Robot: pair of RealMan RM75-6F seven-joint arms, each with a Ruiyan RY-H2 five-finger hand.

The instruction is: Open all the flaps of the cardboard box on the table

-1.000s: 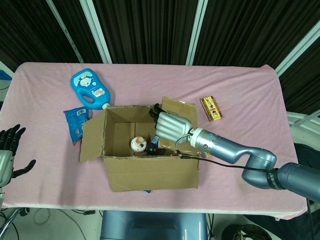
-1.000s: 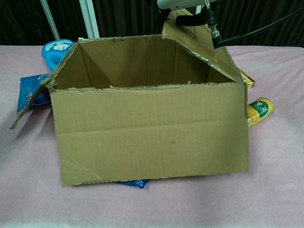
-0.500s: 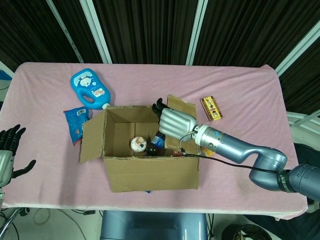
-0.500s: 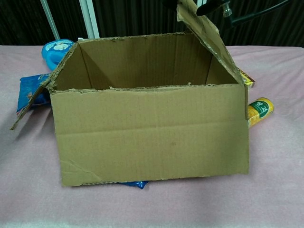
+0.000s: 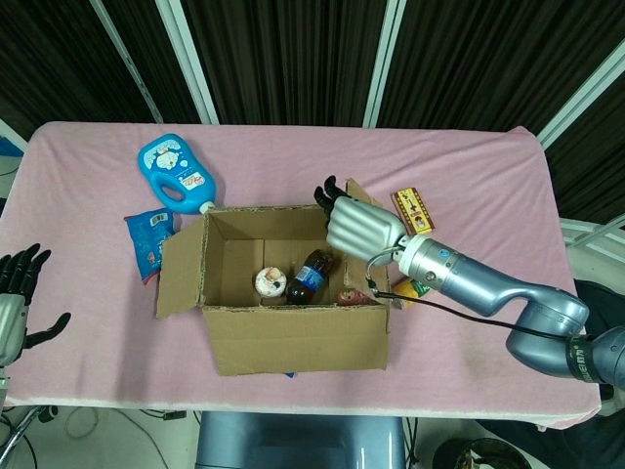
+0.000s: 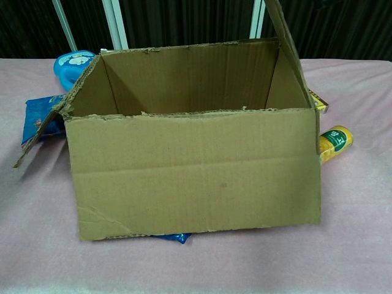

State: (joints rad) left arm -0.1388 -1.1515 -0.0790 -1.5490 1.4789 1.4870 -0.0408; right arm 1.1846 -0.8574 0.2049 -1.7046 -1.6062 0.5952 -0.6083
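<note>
The brown cardboard box (image 5: pixel 293 337) stands in the middle of the pink table, its top open. Its left flap (image 5: pixel 176 271) is folded outward. Its right flap (image 6: pixel 283 33) stands almost upright. My right hand (image 5: pixel 361 227) lies with its fingers half curled against the inner face of that flap (image 5: pixel 359 190), holding nothing. The chest view does not show this hand. Inside the box lie a dark bottle (image 5: pixel 311 275), a pale ball (image 5: pixel 270 282) and a small pinkish item (image 5: pixel 350 295). My left hand (image 5: pixel 20 283) hovers open at the table's left edge, far from the box.
A blue detergent bottle (image 5: pixel 176 174) and a blue snack packet (image 5: pixel 148 234) lie left of the box. A small red-yellow carton (image 5: pixel 413 211) lies to its right rear. A yellow can (image 6: pixel 334 144) rests against the box's right side. Dark curtains hang behind the table.
My right hand has moved right and slightly up, pushing the right flap from leaning over the box to nearly upright. The bottle inside now shows. The left hand has stayed still.
</note>
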